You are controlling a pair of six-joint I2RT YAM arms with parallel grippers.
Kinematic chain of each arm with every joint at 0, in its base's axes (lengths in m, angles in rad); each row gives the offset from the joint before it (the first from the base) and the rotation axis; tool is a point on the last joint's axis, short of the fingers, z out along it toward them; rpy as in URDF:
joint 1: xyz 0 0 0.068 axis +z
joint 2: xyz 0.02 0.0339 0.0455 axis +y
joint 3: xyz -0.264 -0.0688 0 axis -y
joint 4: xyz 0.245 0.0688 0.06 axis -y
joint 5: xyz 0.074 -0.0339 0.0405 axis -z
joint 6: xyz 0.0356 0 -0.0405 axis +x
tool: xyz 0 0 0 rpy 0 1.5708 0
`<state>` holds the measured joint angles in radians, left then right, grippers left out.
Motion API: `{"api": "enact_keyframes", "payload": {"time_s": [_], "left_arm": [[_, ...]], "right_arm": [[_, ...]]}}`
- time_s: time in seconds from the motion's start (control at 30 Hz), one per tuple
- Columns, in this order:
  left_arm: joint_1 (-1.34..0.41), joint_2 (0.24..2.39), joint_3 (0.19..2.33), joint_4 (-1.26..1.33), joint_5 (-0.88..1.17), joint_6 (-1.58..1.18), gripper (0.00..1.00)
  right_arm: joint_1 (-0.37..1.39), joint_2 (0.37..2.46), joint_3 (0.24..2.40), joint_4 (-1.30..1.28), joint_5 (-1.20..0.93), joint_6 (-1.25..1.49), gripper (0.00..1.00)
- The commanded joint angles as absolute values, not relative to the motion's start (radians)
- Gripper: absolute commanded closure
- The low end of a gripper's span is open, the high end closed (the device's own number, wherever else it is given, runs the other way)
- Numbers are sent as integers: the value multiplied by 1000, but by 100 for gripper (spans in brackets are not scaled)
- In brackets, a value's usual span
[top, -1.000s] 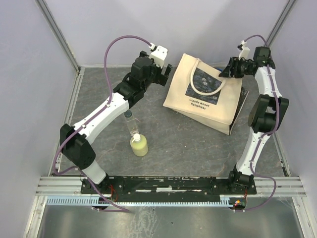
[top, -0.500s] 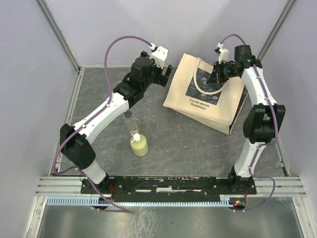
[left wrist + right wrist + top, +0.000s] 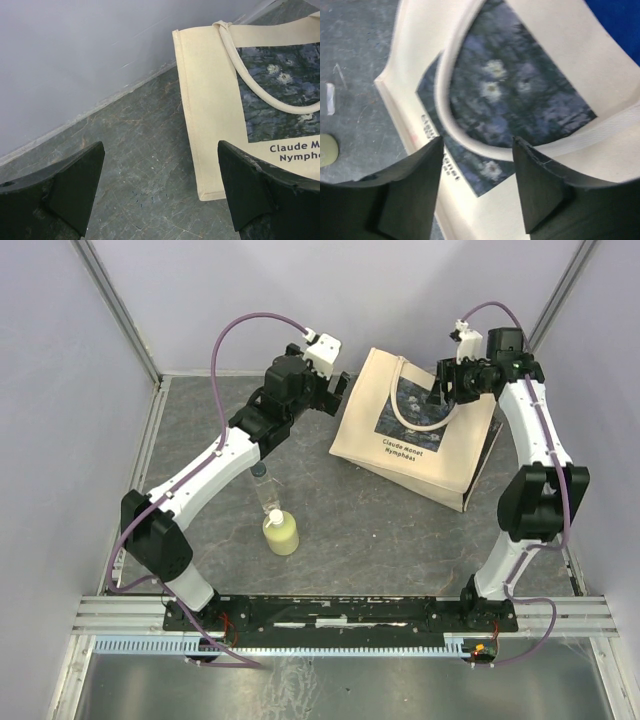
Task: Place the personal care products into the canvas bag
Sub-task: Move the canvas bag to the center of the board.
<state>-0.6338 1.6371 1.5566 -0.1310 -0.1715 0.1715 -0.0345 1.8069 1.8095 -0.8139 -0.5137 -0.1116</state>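
Canvas bag (image 3: pixel 415 435) leans back on the tabletop (image 3: pixel 360 520), printed panel (image 3: pixel 520 95) upward, directly under the right claw (image 3: pixel 477 150). Its jaws stand parted and empty above the curve of a strap handle (image 3: pixel 452 120). The bag's side edge is just to the right of the left claw (image 3: pixel 160 170), which gapes wide and grips nothing. Nearer the robot than the left claw, beside its arm, a clear dark-capped bottle (image 3: pixel 264 490) and a yellow-green bottle (image 3: pixel 282 534) stand close together.
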Motion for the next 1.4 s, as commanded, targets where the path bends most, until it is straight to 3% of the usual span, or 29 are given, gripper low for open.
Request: {"api": "enact_keyframes", "payload": {"time_s": [0.0, 0.07, 0.47, 1.0, 1.13, 1.37], "left_arm": [[-625, 1578, 1540, -82, -165, 220, 0], [-623, 1574, 1532, -82, -173, 227, 0], [-595, 1608, 1543, -89, -195, 236, 0], [-576, 1678, 1611, -142, -210, 250, 0], [-574, 1687, 1622, -148, -215, 254, 0], [-574, 1700, 1634, -146, -213, 258, 0]], "right_arm": [[-105, 1891, 1905, -720, -506, -97, 26], [-128, 1924, 1941, -704, -511, -117, 20], [-217, 2108, 2110, -685, -550, -186, 13], [-263, 2313, 2299, -846, -732, -311, 12], [-263, 2312, 2288, -883, -825, -311, 15], [-259, 2269, 2212, -974, -980, -323, 37]]}}
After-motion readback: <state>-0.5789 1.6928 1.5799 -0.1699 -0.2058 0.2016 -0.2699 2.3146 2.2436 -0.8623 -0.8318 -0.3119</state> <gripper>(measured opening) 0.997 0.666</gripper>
